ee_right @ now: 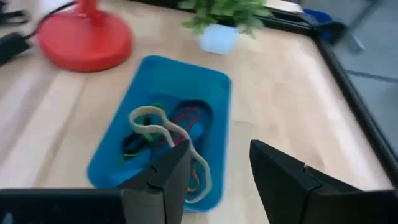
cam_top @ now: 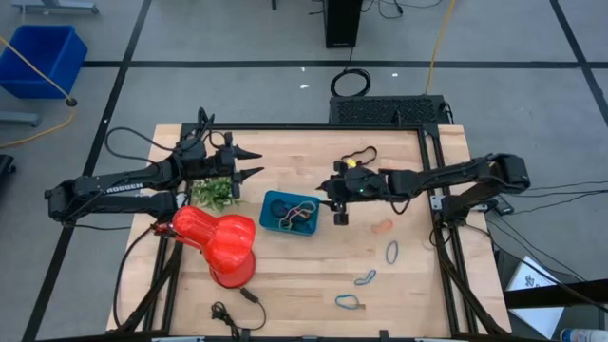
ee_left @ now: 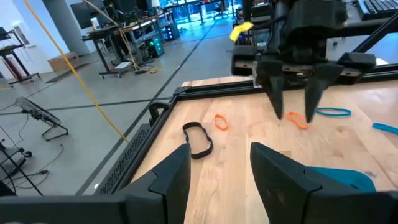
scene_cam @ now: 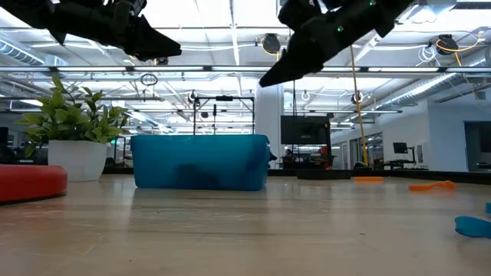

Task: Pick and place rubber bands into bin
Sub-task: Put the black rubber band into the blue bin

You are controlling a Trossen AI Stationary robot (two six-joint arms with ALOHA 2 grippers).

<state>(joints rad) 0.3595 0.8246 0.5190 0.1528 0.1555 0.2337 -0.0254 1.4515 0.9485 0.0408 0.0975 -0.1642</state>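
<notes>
Wooden table [cam_top: 304, 275]: bin [cam_top: 275, 204] holds several rubber bands [ee_right: 163, 132]. Right gripper [cam_top: 339, 214] beside bin's right edge, jaws released, empty. Left gripper [cam_top: 255, 162] parked far-left, open. About 6 bands [cam_top: 391, 252] left on table.

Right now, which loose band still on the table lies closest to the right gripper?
The black band, just behind the right gripper. The blue bands lie farther toward the table's front edge.

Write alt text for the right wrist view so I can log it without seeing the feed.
The right gripper, jaws open, hangs over the teal bin, which holds a tangle of rubber bands, a tan loop on top. Beyond it on the wooden table stand a red desk lamp and a small potted plant.
</notes>
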